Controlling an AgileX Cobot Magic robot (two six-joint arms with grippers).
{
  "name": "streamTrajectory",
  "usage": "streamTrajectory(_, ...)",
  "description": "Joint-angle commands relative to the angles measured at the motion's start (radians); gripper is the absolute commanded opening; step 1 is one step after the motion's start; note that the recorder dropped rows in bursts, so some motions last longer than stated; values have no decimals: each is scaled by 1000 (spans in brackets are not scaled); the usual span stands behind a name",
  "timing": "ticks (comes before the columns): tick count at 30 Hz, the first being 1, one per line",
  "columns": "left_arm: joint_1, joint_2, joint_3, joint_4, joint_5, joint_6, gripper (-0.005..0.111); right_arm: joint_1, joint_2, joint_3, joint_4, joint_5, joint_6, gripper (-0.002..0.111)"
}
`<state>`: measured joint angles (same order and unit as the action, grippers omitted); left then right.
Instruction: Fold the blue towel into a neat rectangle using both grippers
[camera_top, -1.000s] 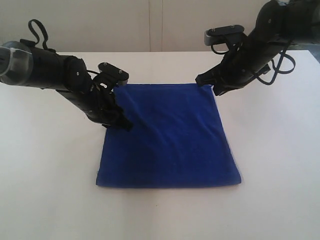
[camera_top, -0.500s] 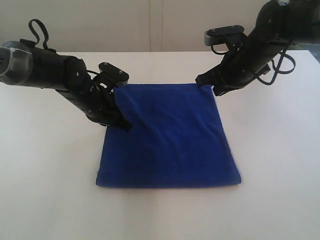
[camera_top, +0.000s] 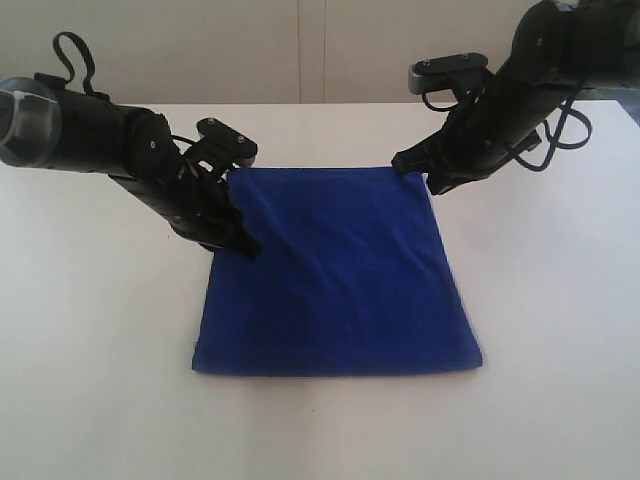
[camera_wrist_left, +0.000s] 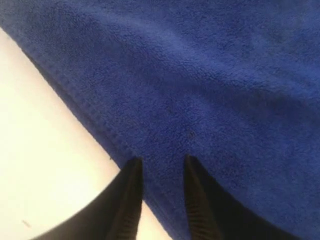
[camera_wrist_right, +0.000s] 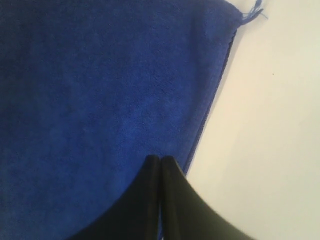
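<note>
The blue towel (camera_top: 340, 280) lies flat on the white table as a doubled, near-square shape. My left gripper (camera_top: 246, 245) sits low at the towel's left edge. In the left wrist view the left gripper (camera_wrist_left: 162, 160) is open, its two dark fingers astride the hemmed edge of the towel (camera_wrist_left: 200, 75), one over cloth and one over the table. My right gripper (camera_top: 411, 166) is at the far right corner. The right wrist view shows the right gripper (camera_wrist_right: 160, 158) shut, tips well above the towel (camera_wrist_right: 100, 90) near its edge, a blue sliver between the fingers. A frayed thread (camera_wrist_right: 254, 11) marks one corner.
The white table (camera_top: 100, 350) surrounds the towel on all sides, with a pale wall behind it. Black cables hang off both arms, one loop above the left arm (camera_top: 75, 60).
The left arm has risen and shifted slightly back along the towel's left edge. The right arm and the towel look the same.
</note>
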<state>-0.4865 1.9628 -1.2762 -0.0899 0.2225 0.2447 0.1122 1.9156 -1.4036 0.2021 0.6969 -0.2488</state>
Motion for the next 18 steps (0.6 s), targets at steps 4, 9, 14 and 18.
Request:
streamTrajectory(4, -3, 16, -3, -5, 10, -1, 39, -4, 0, -1, 0, -2, -10, 0)
streamTrajectory(9, -3, 35, -3, -5, 10, -1, 36, -4, 0, -1, 0, -2, -10, 0)
streamTrajectory(14, -3, 35, -3, -5, 10, -5, 31, -4, 0, -1, 0, 2, -10, 0)
streamTrajectory(18, -3, 35, -3, -5, 10, -5, 29, -4, 0, -1, 0, 5, -10, 0)
